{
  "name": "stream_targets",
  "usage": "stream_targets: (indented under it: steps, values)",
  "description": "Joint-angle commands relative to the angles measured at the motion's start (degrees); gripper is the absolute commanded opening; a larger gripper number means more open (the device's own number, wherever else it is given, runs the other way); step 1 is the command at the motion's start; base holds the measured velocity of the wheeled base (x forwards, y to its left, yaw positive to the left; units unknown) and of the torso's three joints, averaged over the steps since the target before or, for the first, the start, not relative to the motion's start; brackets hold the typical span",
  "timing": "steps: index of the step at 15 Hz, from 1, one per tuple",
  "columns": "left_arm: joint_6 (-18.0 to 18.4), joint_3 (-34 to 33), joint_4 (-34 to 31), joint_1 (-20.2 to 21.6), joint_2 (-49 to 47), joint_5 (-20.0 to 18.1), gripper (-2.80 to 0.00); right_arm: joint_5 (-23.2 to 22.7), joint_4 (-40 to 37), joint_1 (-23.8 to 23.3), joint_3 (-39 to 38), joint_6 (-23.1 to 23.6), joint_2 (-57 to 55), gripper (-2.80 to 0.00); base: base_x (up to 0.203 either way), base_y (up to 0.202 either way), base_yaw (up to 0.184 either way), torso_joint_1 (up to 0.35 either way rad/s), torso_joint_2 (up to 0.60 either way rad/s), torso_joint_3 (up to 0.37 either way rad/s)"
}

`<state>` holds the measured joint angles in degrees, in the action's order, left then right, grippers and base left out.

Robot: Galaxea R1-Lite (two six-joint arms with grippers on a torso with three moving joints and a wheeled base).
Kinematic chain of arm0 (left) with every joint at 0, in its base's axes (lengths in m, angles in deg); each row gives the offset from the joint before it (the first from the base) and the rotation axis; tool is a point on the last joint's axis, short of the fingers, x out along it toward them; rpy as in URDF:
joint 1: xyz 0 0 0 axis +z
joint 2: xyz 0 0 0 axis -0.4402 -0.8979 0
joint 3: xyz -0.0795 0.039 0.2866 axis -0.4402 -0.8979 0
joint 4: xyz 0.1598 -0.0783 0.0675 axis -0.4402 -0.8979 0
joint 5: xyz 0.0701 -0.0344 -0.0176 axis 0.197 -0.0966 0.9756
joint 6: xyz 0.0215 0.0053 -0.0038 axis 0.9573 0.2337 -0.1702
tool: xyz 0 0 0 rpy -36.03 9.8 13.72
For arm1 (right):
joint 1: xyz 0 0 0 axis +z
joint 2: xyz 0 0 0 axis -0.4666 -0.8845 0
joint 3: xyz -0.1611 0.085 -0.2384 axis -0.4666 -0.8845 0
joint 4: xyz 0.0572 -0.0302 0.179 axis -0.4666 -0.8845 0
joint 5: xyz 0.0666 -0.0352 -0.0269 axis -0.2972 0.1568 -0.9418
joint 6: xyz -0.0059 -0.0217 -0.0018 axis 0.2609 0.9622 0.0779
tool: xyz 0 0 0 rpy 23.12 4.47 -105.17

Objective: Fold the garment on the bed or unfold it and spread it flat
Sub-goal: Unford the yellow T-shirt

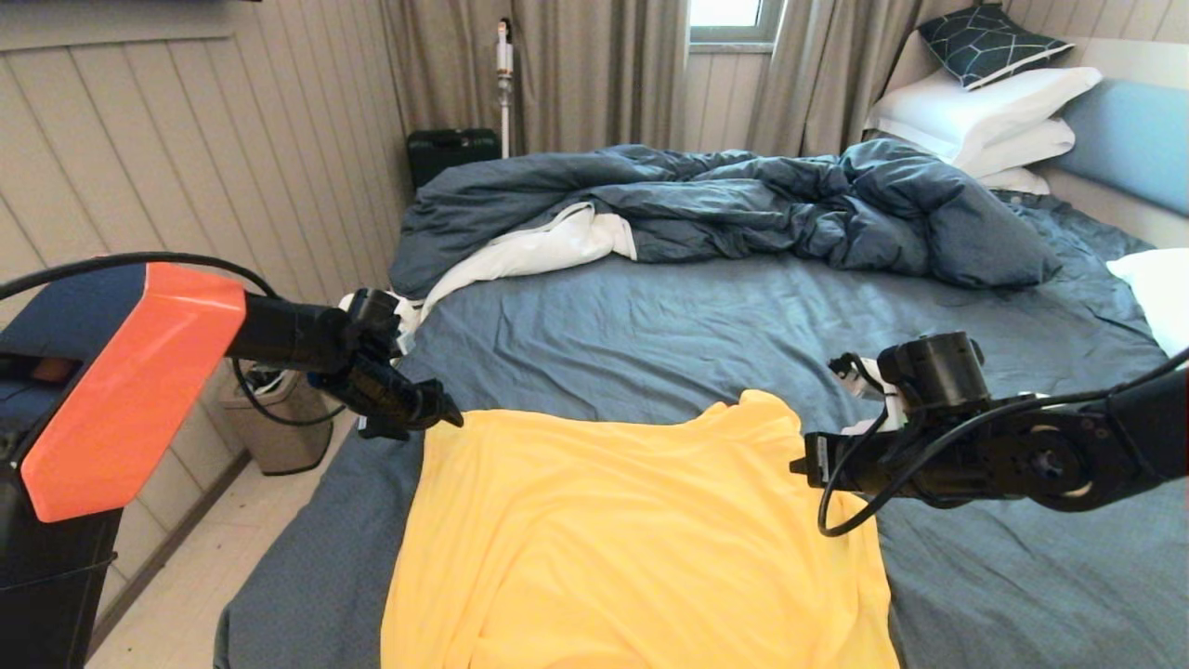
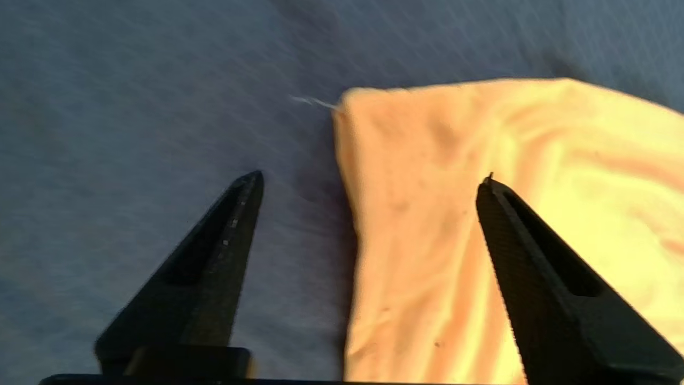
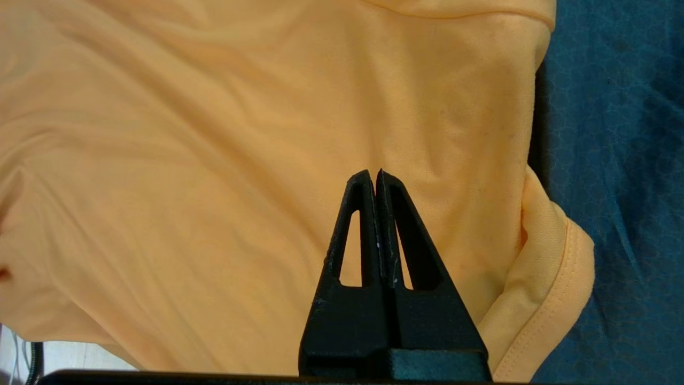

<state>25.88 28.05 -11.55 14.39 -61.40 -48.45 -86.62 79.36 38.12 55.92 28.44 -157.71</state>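
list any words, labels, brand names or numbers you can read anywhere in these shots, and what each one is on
None can be read in any view.
Plain yellow-orange T-shirt: no print, no legible tag.
Wrinkled slate-blue bed sheet: no text.
Black left gripper and black right gripper: no markings.
Orange left arm cover: blank.
Dark patterned cushion: lines only, no writing.

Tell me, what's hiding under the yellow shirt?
The yellow T-shirt lies flat on the bed's blue sheet, which shows all around it. Whatever sits beneath the cloth itself is covered; no lump shows through. The open left gripper hovers over its corner.
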Motion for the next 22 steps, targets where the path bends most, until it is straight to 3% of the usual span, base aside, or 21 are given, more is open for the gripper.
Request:
stream_targets:
  steps: [1,5,6,16,22]
  values:
    - [-0.13,0.32,0.13,-0.57,-0.79,-0.09,0.00,-0.09,0.11,-0.02,0.02,-0.06,-0.46,-2.80,0.000,0.000,0.000,0.000,0.00,0.000]
    - [-0.07,2.42,0.44,-0.57,-2.95,0.00,0.00,-0.09,0.33,-0.11,0.10,-0.06,-0.55,-2.80,0.000,0.000,0.000,0.000,0.00,0.000]
    - [-0.04,2.78,0.44,-0.57,-3.05,0.00,-2.80,-0.09,0.33,-0.11,0.11,-0.06,-0.73,-2.80,0.000,0.000,0.000,0.000,0.00,0.000]
    - [-2.07,3.12,0.53,-0.57,-0.08,-0.09,-2.80,0.00,0.50,-0.02,0.10,-0.06,-1.16,-2.80,0.000,0.000,0.000,0.000,0.00,0.000]
    - [-1.53,12.03,0.93,-0.41,-2.56,0.29,-2.80,0.00,0.50,-0.02,0.02,-0.06,-1.08,-2.80,0.000,0.000,0.000,0.000,0.00,0.000]
